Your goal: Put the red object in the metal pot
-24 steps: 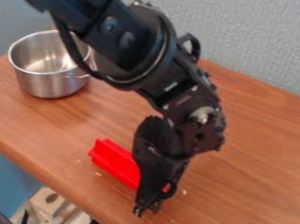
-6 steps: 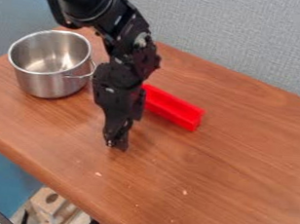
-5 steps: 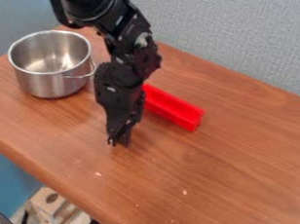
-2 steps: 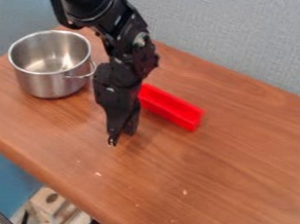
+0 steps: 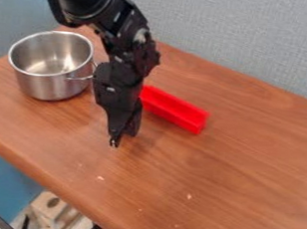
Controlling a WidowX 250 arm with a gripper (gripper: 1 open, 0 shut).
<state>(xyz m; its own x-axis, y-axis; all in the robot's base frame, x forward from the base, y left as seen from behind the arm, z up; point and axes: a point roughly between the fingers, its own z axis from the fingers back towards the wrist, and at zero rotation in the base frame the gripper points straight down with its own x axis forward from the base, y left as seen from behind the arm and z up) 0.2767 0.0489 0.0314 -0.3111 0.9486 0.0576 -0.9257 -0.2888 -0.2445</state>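
The red object [image 5: 177, 109], a long bright red block, lies flat on the wooden table [image 5: 231, 183] near its middle. The metal pot [image 5: 49, 63] stands at the table's far left, shiny and empty. My gripper [image 5: 115, 140] points straight down just left of the block's near end, its tip close to the tabletop. Its fingers are shut with nothing between them. The black arm rises from it toward the top left and hides the block's left end.
The table's front edge runs diagonally along the lower left, with a drop beyond it. A grey-blue wall stands behind the table. Bare wood lies to the right and in front of the block.
The fingers have closed on nothing beside the block. The gripper has barely shifted; block and pot have stayed put.
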